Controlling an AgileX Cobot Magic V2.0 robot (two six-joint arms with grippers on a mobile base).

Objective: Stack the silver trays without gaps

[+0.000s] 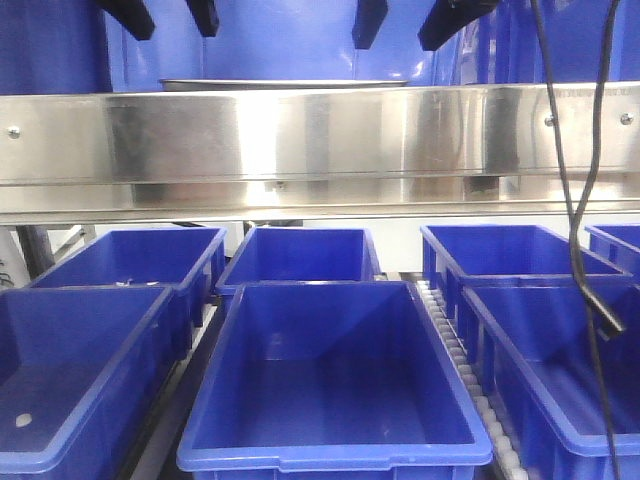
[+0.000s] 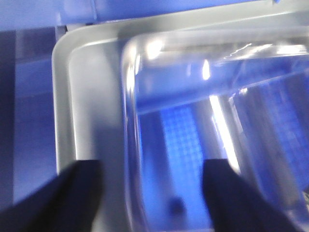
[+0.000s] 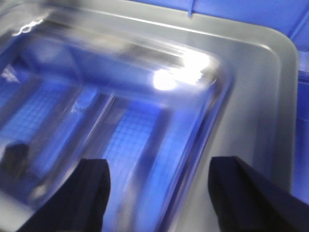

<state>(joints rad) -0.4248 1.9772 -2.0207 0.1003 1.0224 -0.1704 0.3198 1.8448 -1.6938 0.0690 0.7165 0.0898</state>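
Note:
Two silver trays lie one in the other on the shelf above the steel rail. In the front view they show as one thin rim (image 1: 285, 85). The lower tray is matte grey (image 2: 65, 106), (image 3: 273, 96). The upper tray is mirror-shiny (image 2: 193, 92), (image 3: 120, 106), and its corners sit inside the lower one's rim. My left gripper (image 2: 154, 193), (image 1: 165, 15) is open above the shiny tray's left rim, one finger on each side. My right gripper (image 3: 161, 193), (image 1: 410, 20) is open above its right rim. Neither holds anything. Both wrist views are blurred.
A broad steel rail with screw heads (image 1: 320, 140) crosses the front view below the trays. Several deep blue bins (image 1: 330, 380) stand below it. A black cable (image 1: 580, 200) hangs at the right. Blue bin walls (image 1: 300, 40) stand behind the trays.

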